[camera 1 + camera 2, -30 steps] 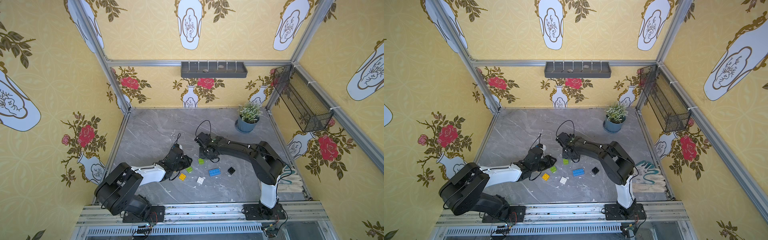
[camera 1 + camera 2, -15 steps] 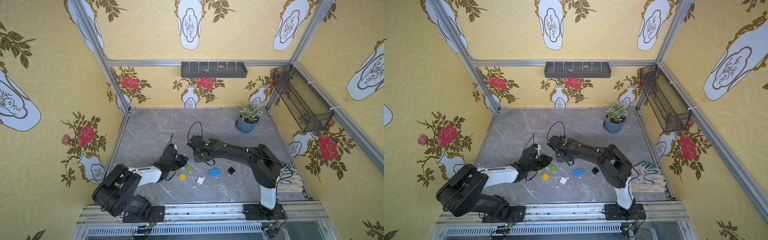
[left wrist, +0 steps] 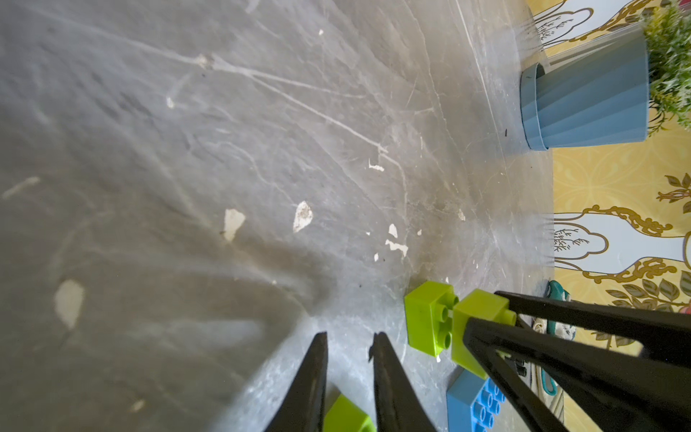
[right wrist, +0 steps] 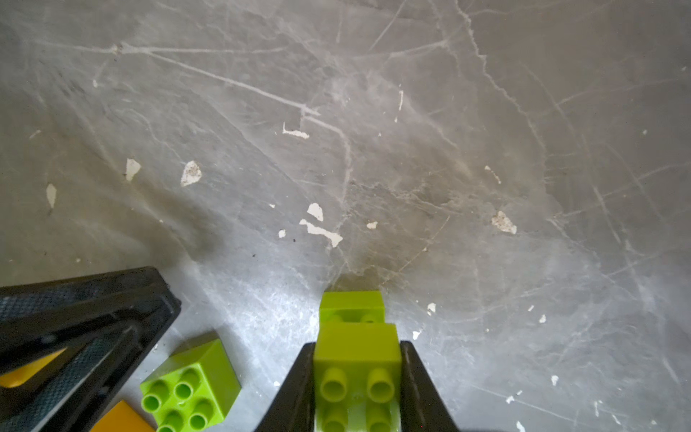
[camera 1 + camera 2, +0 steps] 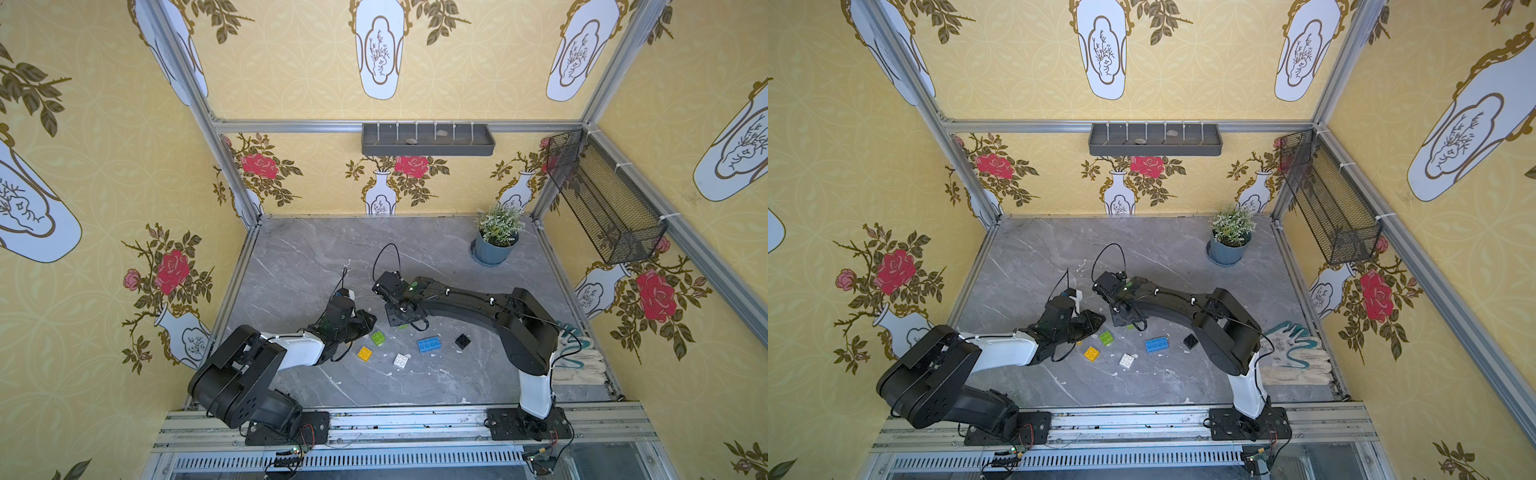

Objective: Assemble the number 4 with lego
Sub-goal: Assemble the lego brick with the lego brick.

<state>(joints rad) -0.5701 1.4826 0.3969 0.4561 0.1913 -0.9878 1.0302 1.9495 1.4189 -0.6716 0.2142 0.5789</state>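
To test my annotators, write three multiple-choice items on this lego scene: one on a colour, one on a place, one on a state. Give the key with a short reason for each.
1. The clamped brick in the right gripper is:
A lime green
B yellow
C white

2. The black brick is:
A on the table beside the blue brick
B stacked on the blue brick
C lifted in the air

3. The yellow brick and the white brick are:
A snapped together
B lying apart, unjoined
C both stacked on the blue brick

Key:
1 A: the right wrist view shows lime green studs inside the gripper.
2 A: in both top views it lies flat next to the blue brick.
3 B: bare table shows between them in both top views.
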